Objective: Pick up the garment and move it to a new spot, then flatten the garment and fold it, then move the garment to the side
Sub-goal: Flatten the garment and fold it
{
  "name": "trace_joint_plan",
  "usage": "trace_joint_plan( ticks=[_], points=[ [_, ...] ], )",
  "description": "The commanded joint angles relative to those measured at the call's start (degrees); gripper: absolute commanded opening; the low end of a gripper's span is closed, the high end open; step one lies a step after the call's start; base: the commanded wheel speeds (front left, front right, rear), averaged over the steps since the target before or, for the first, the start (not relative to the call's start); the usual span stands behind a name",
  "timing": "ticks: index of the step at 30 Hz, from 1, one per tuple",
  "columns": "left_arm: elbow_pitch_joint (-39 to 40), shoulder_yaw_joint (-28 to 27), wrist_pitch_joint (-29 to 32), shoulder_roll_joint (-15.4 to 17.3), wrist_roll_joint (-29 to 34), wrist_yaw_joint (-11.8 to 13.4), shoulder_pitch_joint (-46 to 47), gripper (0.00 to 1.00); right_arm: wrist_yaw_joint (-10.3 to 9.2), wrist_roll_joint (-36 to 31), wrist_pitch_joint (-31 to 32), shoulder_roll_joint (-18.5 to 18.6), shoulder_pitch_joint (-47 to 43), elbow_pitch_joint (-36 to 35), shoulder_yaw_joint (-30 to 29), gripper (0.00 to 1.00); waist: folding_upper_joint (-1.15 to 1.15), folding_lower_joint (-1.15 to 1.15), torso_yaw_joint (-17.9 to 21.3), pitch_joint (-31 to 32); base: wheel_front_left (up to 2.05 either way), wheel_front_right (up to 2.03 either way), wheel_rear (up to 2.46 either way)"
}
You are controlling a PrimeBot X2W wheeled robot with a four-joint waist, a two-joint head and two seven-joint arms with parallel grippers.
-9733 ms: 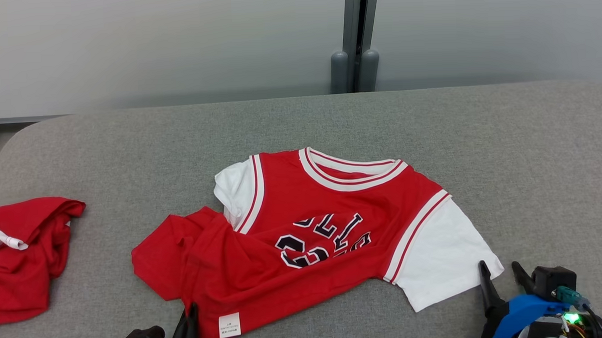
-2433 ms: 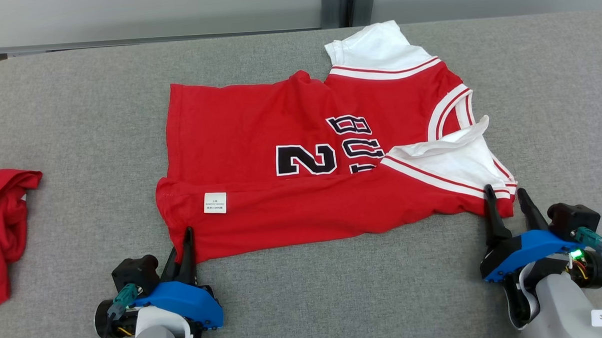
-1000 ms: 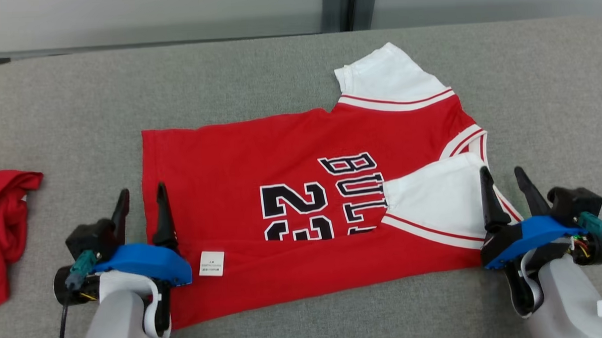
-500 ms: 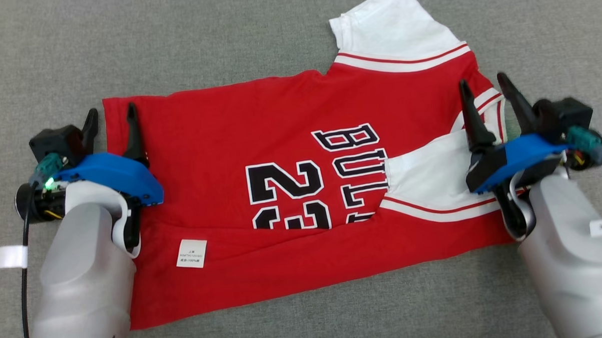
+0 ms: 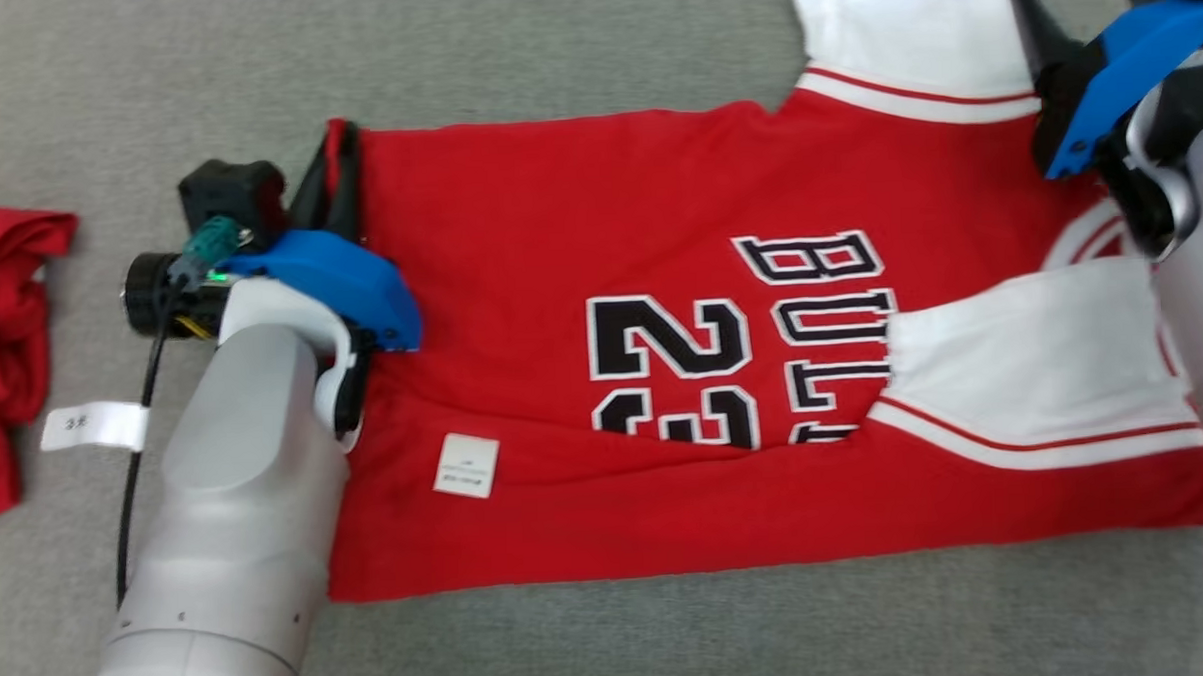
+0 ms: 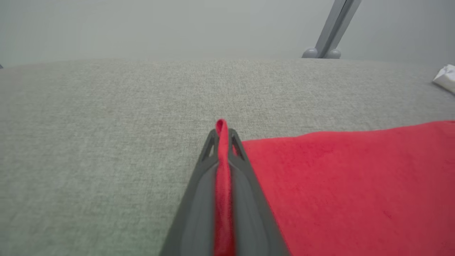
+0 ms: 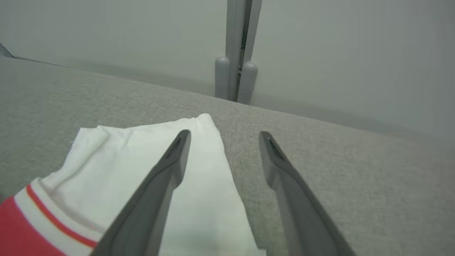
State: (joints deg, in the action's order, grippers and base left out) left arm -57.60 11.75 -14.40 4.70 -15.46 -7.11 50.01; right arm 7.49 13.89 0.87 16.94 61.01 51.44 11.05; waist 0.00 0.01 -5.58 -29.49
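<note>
The jersey (image 5: 557, 209) lay spread on the table (image 5: 551, 40); another crumpled garment (image 5: 1, 329) lay well apart to its left.

The left fingers (image 6: 201, 199) pinch together; the right fingers (image 7: 167, 170) gape.

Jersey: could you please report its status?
Left end effector shut on jersey corner. Right end effector open at white sleeve. Other red garment lies apart.
</note>
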Motion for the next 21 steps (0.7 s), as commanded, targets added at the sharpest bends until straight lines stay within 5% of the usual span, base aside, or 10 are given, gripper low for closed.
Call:
trace_joint_plan(
  ticks=[1,9,17,18,19,21],
  points=[
    [0.5,0.7,-0.4,-0.4,0.4,-0.4,1.1,0.0,0.0,0.5,0.8,1.0,1.6,0.8,0.3,1.0,0.0,-0.01,-2.3,-1.7,0.0,0.0,0.0],
    [7.2,9.1,-0.8,-1.8,-4.6,-0.4,1.5,0.0,0.0,1.7,7.8,5.5,8.5,8.2,2.7,1.0,0.0,-0.01,-9.6,-3.3,0.0,0.0,0.0],
    [12.1,15.4,-0.8,-1.8,-10.6,-0.4,0.4,0.0,0.01,1.5,12.4,7.1,12.0,13.7,4.0,1.0,0.0,-0.01,-12.0,-4.6,0.0,0.0,0.0],
    [12.3,15.6,-0.8,-1.8,-10.7,-0.2,0.5,0.0,0.01,1.8,12.8,6.7,11.9,14.1,4.3,0.73,0.0,-0.01,-11.9,-4.7,0.0,0.0,0.0],
    [12.4,15.7,-0.8,-1.8,-10.9,0.0,0.5,0.0,0.01,1.9,12.6,6.7,11.9,14.3,4.4,0.0,0.0,-0.01,-11.8,-4.8,0.0,0.0,0.0],
    [12.6,15.3,-0.8,-1.8,-11.1,0.2,0.7,0.0,0.0,2.3,11.8,6.8,12.3,14.5,4.6,0.0,0.0,-0.01,-11.5,-4.9,0.0,0.0,0.0]
  ],
)
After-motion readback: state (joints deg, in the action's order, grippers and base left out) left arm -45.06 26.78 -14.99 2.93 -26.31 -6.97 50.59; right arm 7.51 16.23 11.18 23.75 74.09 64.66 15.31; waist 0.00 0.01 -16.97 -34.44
